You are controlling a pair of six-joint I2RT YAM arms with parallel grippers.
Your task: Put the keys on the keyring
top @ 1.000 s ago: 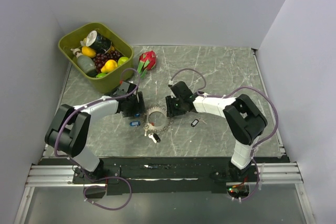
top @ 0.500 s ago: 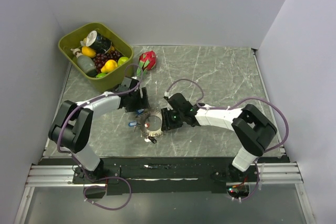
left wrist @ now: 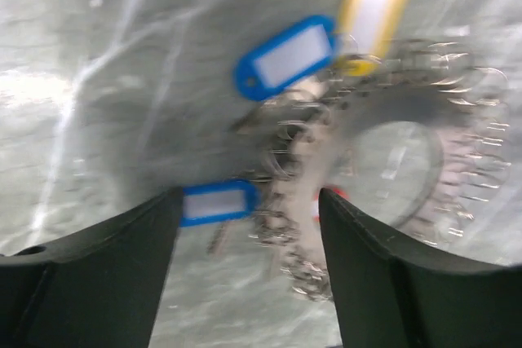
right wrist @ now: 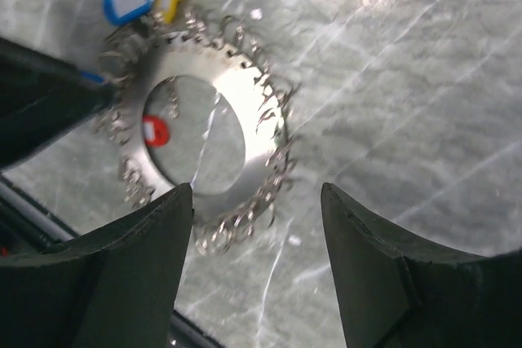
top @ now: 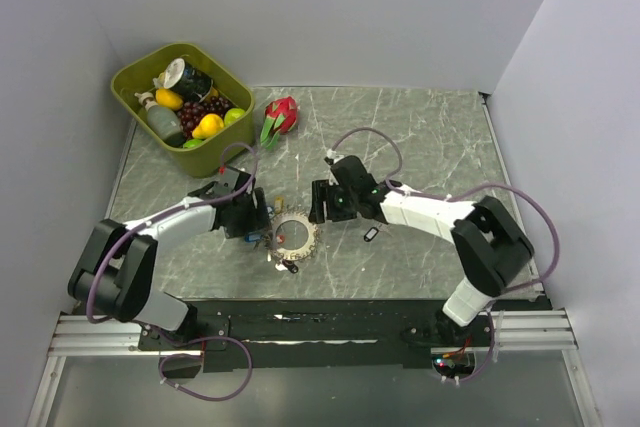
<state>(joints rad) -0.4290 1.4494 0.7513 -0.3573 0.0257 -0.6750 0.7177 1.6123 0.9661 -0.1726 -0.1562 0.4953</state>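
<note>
The keyring (top: 296, 234) lies flat on the gray table (top: 420, 137), in between the two arms. It looks like a shiny wheel with little loops all around its edge.

The left gripper (left wrist: 249, 209) sits low at the left side of the keyring, and its two fingers are spread wide. A blue tag (left wrist: 216, 201) lies between those fingers, right against the keyring's edge. The picture is too blurry to tell if a finger touches it. A second blue tag (left wrist: 285, 55) and a yellow tag (left wrist: 371, 6) stick out from the far left part of the keyring. A small red tag (right wrist: 153, 130) shows inside the keyring's hole.

The right gripper (right wrist: 251, 201) hovers over the right side of the keyring, with its fingers wide apart and nothing in them. A black tag (top: 371, 234) lies alone to the right of the keyring. A green bin (top: 212, 155) with fruit in it stands well behind the keyring, off to the left.
</note>
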